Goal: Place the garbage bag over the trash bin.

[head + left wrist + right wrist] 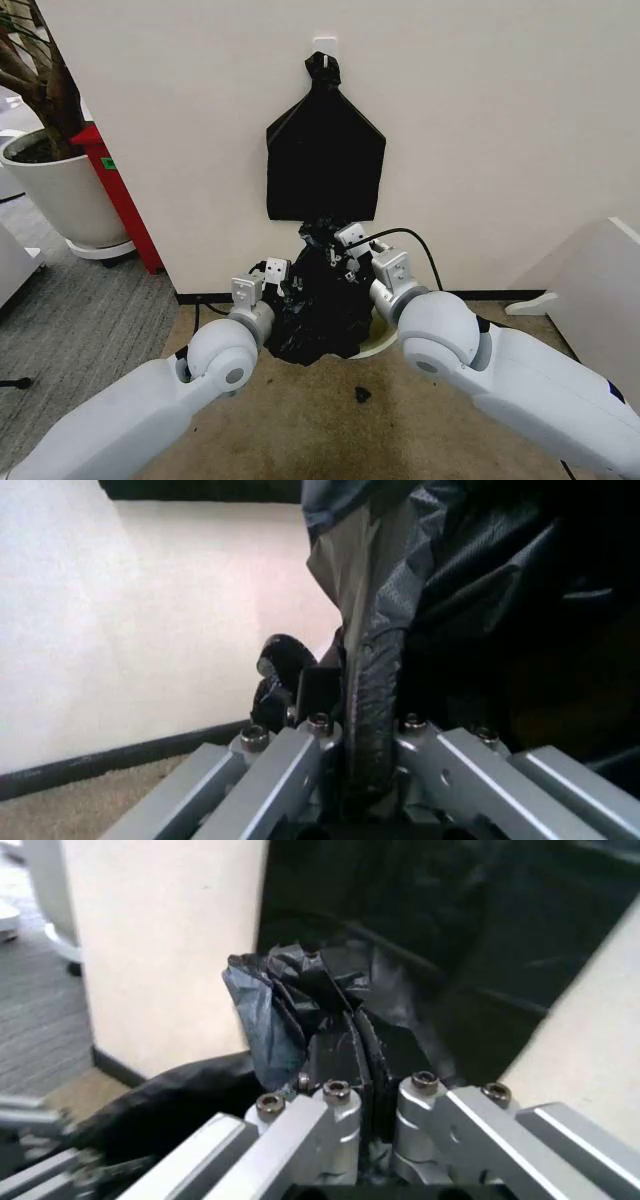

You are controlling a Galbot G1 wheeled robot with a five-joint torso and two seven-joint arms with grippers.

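Both clamped on the garbage bag (pixel 318 305): left end effector (pixel 262 282) at its near-left edge, right end effector (pixel 368 252) higher on its right, with the trash bin (pixel 385 340) just below, under the draped plastic.

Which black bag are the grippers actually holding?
The garbage bag, crinkled and loose over the trash bin, pinched by left gripper and right gripper. The smooth knotted bundle hangs untouched on the wall.

floor (pixel 330 420): tan carpet | on it: bin (pixel 385 340) by the wall, bag (pixel 320 310) hanging over it | small black scrap (pixel 362 394) near bin | gray carpet on the left, plant pot (pixel 60 195) there
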